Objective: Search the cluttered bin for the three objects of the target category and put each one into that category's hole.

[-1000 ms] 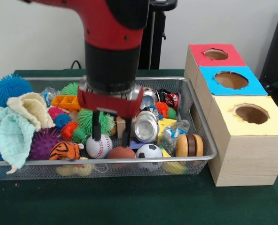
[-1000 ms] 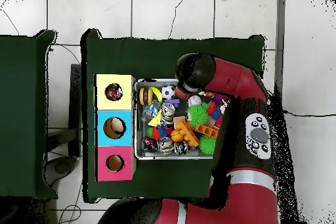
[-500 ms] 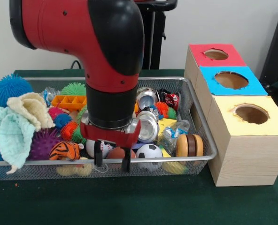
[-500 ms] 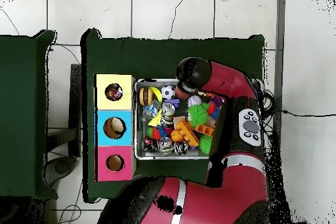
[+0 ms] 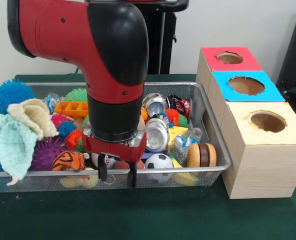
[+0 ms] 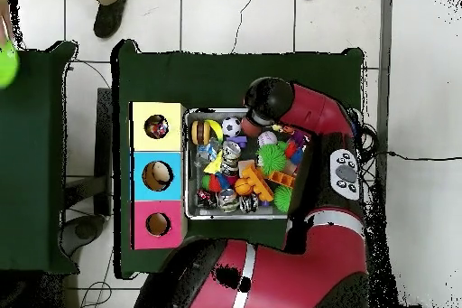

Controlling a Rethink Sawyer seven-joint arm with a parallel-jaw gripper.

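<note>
Nearest the camera, the gripper [image 5: 117,178] hangs low at the front rim of the cluttered bin [image 5: 215,145], its two fingers spread apart with nothing visibly between them (the arm hides whatever lies behind). The bin, silver wire mesh with a rounded rim, sits on the green table beside the wooden boxes [image 5: 260,150]. A soccer ball [image 5: 158,162] shows just beside the fingers.

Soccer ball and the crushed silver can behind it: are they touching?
Cannot tell. In the front view the soccer ball overlaps the silver can, with no visible gap or contact; overhead is too coarse.
</note>
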